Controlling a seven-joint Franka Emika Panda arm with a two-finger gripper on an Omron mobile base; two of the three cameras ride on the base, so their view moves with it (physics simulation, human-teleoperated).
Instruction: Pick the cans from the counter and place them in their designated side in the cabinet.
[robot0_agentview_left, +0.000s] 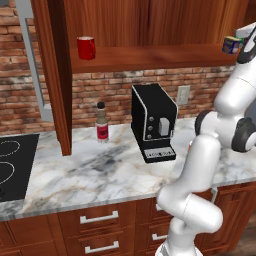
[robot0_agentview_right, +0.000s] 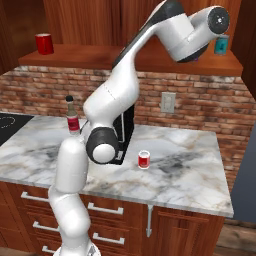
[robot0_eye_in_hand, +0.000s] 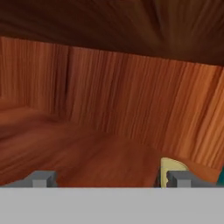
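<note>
**Blue can going onto the right end of the cabinet shelf, red can waiting on the counter**

Brick backsplash and reddish wood are framing the scene. We are looking at the marble counter (robot0_agentview_right: 190, 150), with the cabinet (robot0_agentview_left: 150, 20) above it and its plank shelf (robot0_agentview_left: 150, 57) running along the wall.

We are seeing the arm reaching up to the right end of the shelf. The dark blue can with yellow label (robot0_agentview_left: 231, 45) is sitting at that right end, right against the hand. In the hand view the gripper (robot0_eye_in_hand: 106, 178) is pointing into the cabinet's back corner, fingertips wide apart, and a yellow sliver of the can's label is showing just inside the right fingertip (robot0_eye_in_hand: 179, 177). We are judging the pincer to be spread open; whether it is touching the can we cannot tell.

The red can with white top (robot0_agentview_right: 143, 159) is standing on the counter around the middle of its depth, right of the coffee machine (robot0_agentview_left: 153, 121), so we are judging it as the next pick.

A red mug (robot0_agentview_left: 86, 48) is sitting at the left end of the shelf, a teal can (robot0_agentview_right: 220, 45) at the right end. We are guessing cans go right and the mug keeps left.

A dark bottle with red label (robot0_agentview_left: 102, 123) is standing by the back wall. Label text is too small for us to read.
</note>
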